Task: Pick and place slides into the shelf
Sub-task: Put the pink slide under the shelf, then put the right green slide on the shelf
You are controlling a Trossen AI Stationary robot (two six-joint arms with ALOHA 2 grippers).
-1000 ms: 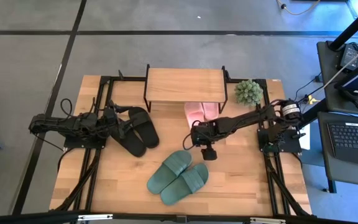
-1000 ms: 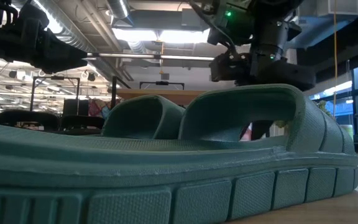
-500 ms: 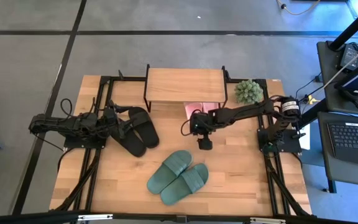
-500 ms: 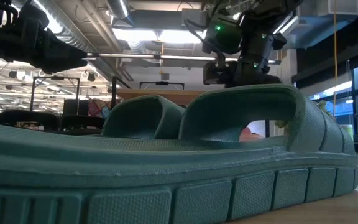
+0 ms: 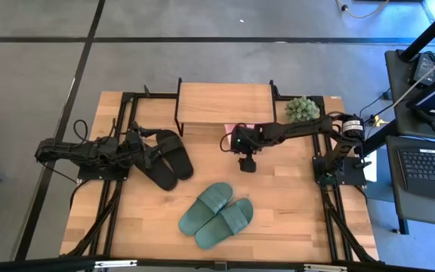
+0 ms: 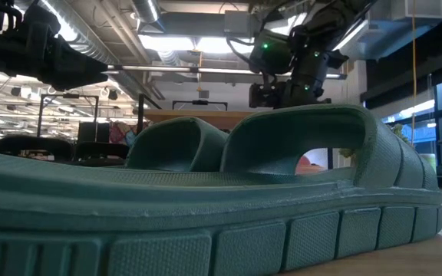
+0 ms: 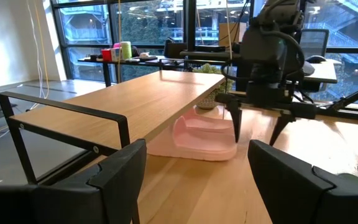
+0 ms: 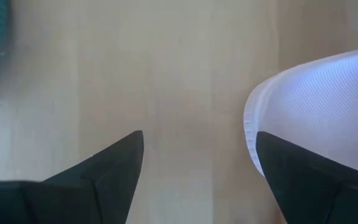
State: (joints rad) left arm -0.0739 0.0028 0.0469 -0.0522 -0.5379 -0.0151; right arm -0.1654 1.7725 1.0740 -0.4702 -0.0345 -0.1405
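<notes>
Two light pink rubber slides [image 7: 202, 137] sit tucked under the low wooden-topped shelf [image 5: 225, 103], at its 5 o'clock corner.
Right gripper [image 5: 247, 162] hangs just in front of them, fingers spread and empty. Left gripper [image 5: 139, 147] hovers above the black slides [image 5: 169, 158] at 9 o'clock, fingers apart; dark green slides [image 5: 216, 214] lie at 6 o'clock.

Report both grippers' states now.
Left gripper: open, empty, facing the shelf.
Right gripper: open, empty, above the table beside the pink slides.
</notes>
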